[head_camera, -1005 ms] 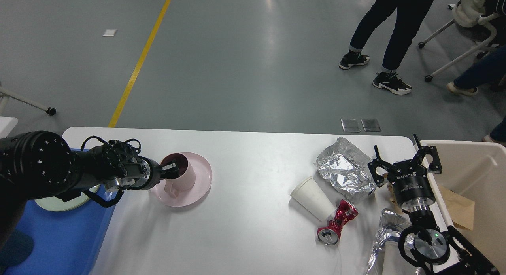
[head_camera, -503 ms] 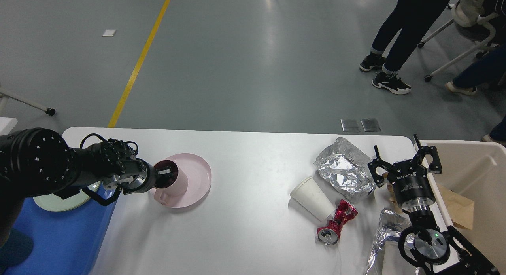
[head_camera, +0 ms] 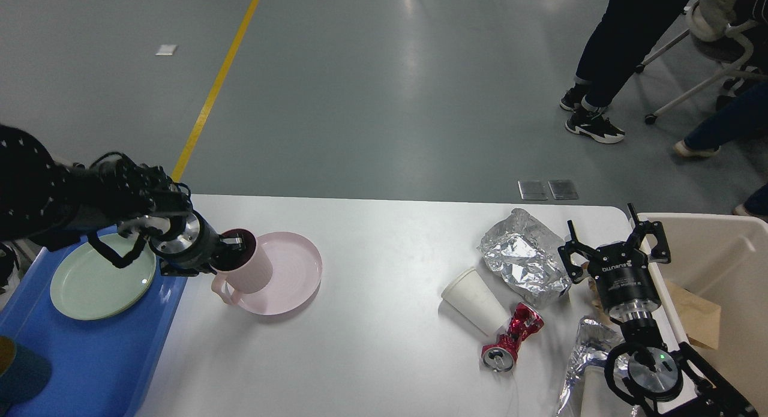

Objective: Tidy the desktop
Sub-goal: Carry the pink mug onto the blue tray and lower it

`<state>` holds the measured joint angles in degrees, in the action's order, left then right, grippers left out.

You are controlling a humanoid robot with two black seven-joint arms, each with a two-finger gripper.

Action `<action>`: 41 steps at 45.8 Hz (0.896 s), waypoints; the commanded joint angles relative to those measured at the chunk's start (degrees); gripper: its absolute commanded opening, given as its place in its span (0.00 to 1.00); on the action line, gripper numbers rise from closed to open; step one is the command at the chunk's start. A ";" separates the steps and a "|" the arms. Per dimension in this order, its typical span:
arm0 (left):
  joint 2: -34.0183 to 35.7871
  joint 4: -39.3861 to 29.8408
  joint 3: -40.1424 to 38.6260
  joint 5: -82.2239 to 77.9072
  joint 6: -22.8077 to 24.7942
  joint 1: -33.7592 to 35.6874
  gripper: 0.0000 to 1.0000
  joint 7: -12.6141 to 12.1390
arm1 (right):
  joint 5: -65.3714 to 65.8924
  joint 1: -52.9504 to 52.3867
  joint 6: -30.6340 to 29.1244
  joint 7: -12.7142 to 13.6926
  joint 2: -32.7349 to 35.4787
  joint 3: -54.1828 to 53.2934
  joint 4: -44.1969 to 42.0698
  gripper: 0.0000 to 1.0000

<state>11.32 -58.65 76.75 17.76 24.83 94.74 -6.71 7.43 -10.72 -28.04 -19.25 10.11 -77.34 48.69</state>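
Note:
The white desktop [head_camera: 372,345] fills the lower view. My left gripper [head_camera: 231,247] is shut on the rim of a pink mug [head_camera: 243,273] and holds it tilted, lifted over the left edge of a pink plate [head_camera: 291,273]. My right gripper [head_camera: 615,237] is open and empty, fingers spread, by the right end of the desktop next to crumpled foil [head_camera: 522,258]. A white paper cup [head_camera: 474,300] lies on its side. A crushed red can [head_camera: 510,339] lies beside it.
A blue tray [head_camera: 90,351] at the left holds a green plate [head_camera: 99,276]. A beige bin [head_camera: 720,267] stands at the right with brown paper [head_camera: 696,315] in it. More foil [head_camera: 585,351] lies near my right arm. People and chairs stand on the floor beyond.
My left gripper has lifted the pink mug and carried it left, off the middle of the pink plate toward the blue tray. The left arm rose. The right arm has not moved.

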 commanded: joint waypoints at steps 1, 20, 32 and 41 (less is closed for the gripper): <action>2.03 -10.42 5.24 -1.05 0.57 11.06 0.00 0.99 | 0.04 0.00 0.00 0.00 0.00 0.00 -0.09 1.00; 2.83 -39.09 13.25 -16.00 5.21 52.82 0.00 8.29 | -0.05 0.00 0.00 0.00 0.00 0.00 -0.09 1.00; 2.91 -39.09 13.95 -16.26 13.49 55.29 0.00 8.20 | -0.05 0.00 0.00 0.00 0.00 0.00 -0.09 1.00; 9.76 -38.47 14.74 -21.17 12.44 51.96 0.00 7.59 | -0.05 0.00 0.00 0.00 0.00 0.00 0.00 1.00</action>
<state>16.72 -97.69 91.18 0.29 38.20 149.40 1.24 7.41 -10.72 -28.04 -19.25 10.11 -77.34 48.61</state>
